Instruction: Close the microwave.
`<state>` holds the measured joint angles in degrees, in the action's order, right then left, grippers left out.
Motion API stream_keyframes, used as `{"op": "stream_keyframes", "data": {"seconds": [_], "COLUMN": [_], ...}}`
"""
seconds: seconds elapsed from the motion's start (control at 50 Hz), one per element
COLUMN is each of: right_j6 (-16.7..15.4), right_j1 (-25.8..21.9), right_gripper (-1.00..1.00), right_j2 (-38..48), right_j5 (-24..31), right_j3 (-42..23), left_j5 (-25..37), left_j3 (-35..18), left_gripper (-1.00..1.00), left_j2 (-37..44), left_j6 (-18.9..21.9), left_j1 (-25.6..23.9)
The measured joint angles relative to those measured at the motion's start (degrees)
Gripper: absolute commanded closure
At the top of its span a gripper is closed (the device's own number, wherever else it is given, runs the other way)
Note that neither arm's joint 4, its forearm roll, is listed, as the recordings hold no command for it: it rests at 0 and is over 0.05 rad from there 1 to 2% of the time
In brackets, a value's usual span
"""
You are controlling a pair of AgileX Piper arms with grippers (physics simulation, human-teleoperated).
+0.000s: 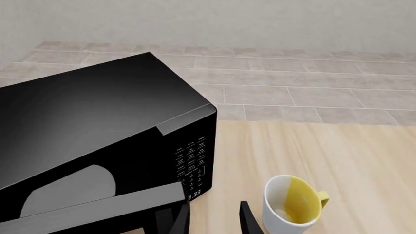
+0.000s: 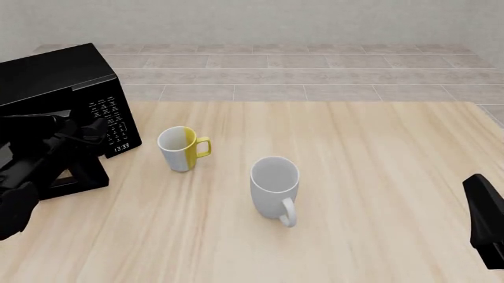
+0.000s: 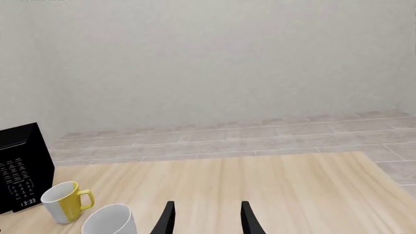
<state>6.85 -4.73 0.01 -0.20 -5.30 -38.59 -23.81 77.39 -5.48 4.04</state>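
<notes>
I'm working over a pale wooden table (image 2: 354,153) with a tiled floor and plain wall behind it. At the far left, the microwave (image 2: 55,82) is sitting on the table's left edge, its keypad panel (image 2: 110,121) facing me and its door (image 1: 91,207) swinging out ajar toward my side. My left gripper (image 1: 215,219) is hovering right at that door, fingers spread and gripping nothing, with the door's edge just beside the near finger; the microwave body is lying ahead and to the gripper's left. I judge the left arm is clearly the nearer one, and a push away from me should swing the door shut. Moving rightward, a yellow-and-white mug (image 2: 179,148) and a grey mug (image 2: 274,184) are standing clear. My right gripper (image 3: 205,219) is idling well apart, jaws parted, empty.
</notes>
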Motion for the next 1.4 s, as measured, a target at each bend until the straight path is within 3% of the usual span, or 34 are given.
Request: {"op": "stream_keyframes", "data": {"seconds": [1.4], "right_j6": [0.9], "right_j1": [0.4], "right_gripper": [-1.0], "right_j2": [0.0], "right_j5": [-0.9], "right_j3": [1.2], "left_j5": [0.1], "left_j3": [-15.1], "left_gripper": [-1.0], "left_j2": [14.7], "left_j6": [4.6], "left_j1": [3.8]}}
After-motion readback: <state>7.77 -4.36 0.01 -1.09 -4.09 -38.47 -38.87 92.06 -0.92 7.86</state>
